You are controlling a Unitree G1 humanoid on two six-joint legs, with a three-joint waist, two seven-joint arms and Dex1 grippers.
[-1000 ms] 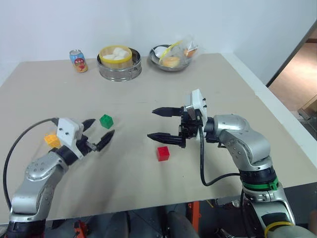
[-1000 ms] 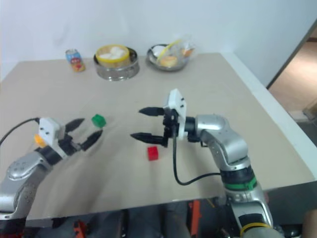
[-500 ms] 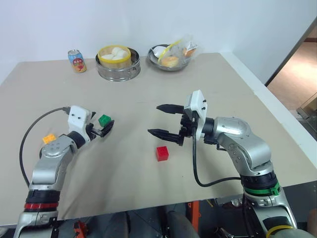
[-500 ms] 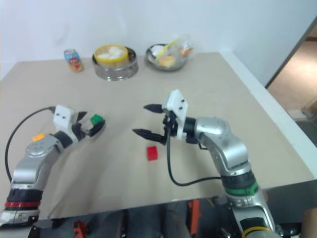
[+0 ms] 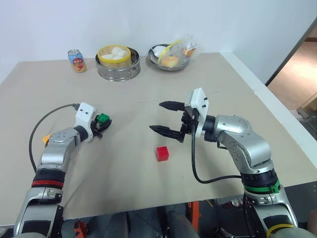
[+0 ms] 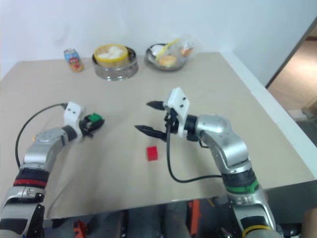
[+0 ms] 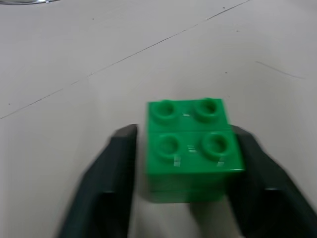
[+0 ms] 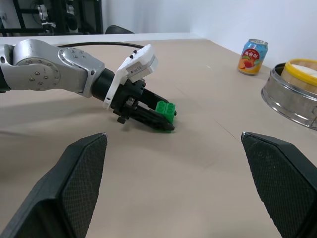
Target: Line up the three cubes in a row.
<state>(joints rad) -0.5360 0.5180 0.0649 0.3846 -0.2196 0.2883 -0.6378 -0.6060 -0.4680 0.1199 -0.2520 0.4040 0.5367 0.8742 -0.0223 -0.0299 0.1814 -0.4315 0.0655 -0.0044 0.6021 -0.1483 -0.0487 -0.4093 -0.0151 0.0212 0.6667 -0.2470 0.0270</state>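
The green cube point(image 7: 190, 148) rests on the table with my left gripper point(image 5: 102, 124) closing on it, one black finger at each side. The red cube point(image 5: 162, 153) lies alone near the table's middle. Just above and beyond it hovers my right gripper point(image 5: 157, 117), open wide with nothing between its fingers and pointing left toward the green cube point(image 8: 166, 109). Behind my left forearm, a corner of the yellow-orange cube point(image 5: 46, 139) peeks out at the left.
At the back of the table point(image 5: 223, 89) stand a soda can point(image 5: 77, 60), a metal steamer with buns point(image 5: 118, 62) and a metal bowl of bagged food point(image 5: 171, 55). The table's right edge runs close by my right arm.
My left gripper has reached forward to the green cube and is closing on it. The right gripper has stayed open and almost in place.
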